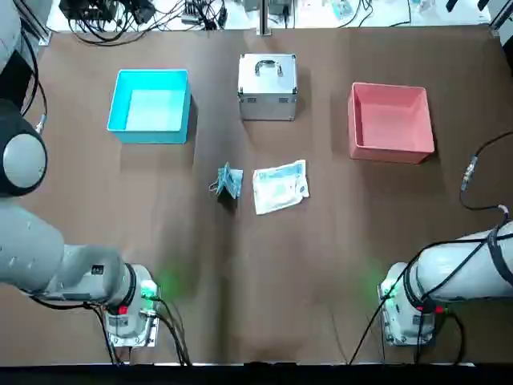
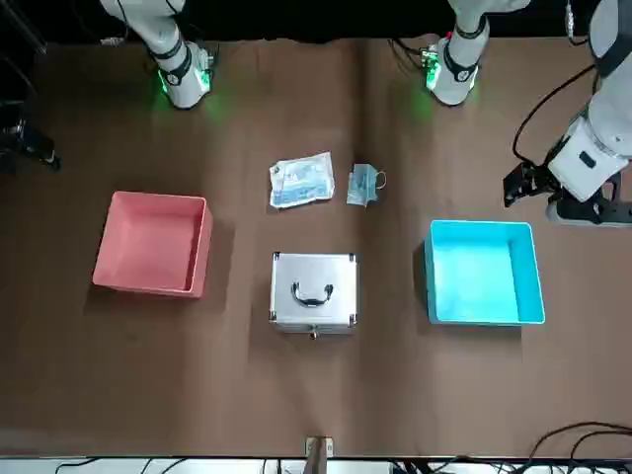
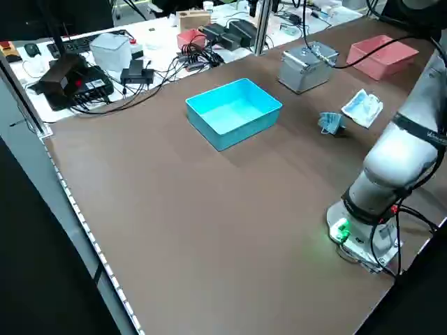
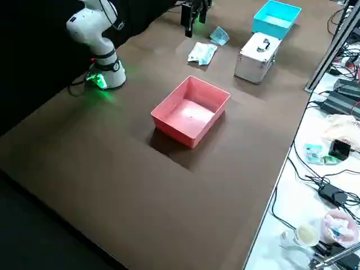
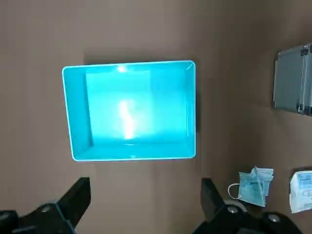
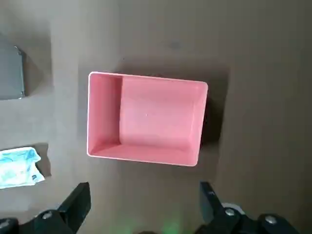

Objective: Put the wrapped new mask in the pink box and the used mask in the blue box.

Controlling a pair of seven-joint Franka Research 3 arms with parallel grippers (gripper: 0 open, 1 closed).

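On brown tabletop, wrapped new mask looks glossy

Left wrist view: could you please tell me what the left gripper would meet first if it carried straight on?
Probably the blue box, below the left gripper's open jaws, though depth is unclear.

Brown surface bearing five objects. The blue box lies on the left arm's side, the pink box on the right arm's side. Between them stands a silver metal case with a handle. Nearer the arm bases, the used mask rests just beside the wrapped new mask.
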